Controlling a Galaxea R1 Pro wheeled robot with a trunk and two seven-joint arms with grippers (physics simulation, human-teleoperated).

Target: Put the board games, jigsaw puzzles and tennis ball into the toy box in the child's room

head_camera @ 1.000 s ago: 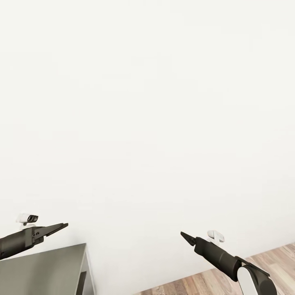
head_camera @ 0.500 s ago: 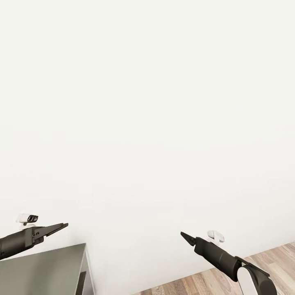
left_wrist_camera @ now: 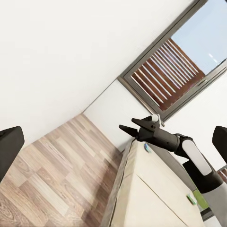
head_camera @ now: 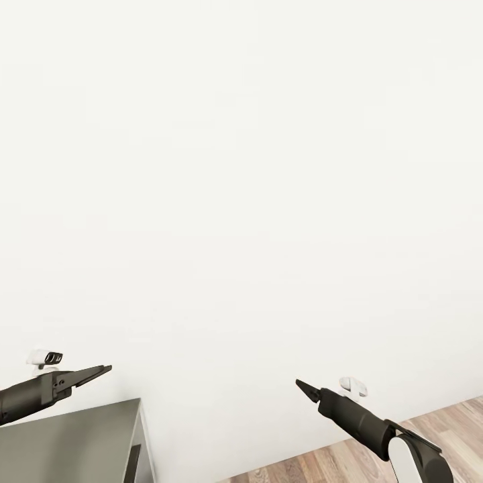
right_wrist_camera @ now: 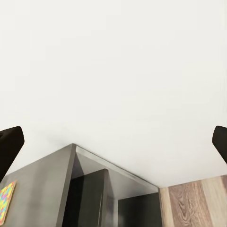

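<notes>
My floor [head_camera: 376, 456] looked like wood planks, the wall [head_camera: 241, 168] was matt white, and my left gripper [head_camera: 94, 372] was matt black.

Long pale grey desk top [head_camera: 74, 436] sits just below the left gripper [head_camera: 100, 369]. Plain white wall [head_camera: 241, 168] stands ahead of both claws. Brown wood plank floor [head_camera: 349, 463] lies under the right gripper [head_camera: 303, 386], with the desk off to that claw's left. A thin multicoloured jigsaw puzzle card [right_wrist_camera: 5, 201] lies on the desk top. Seen from the left claw, the wide beige bed [left_wrist_camera: 156, 189] lies beyond the right gripper, near the wall holding a grey-framed slatted window [left_wrist_camera: 165, 71].
</notes>
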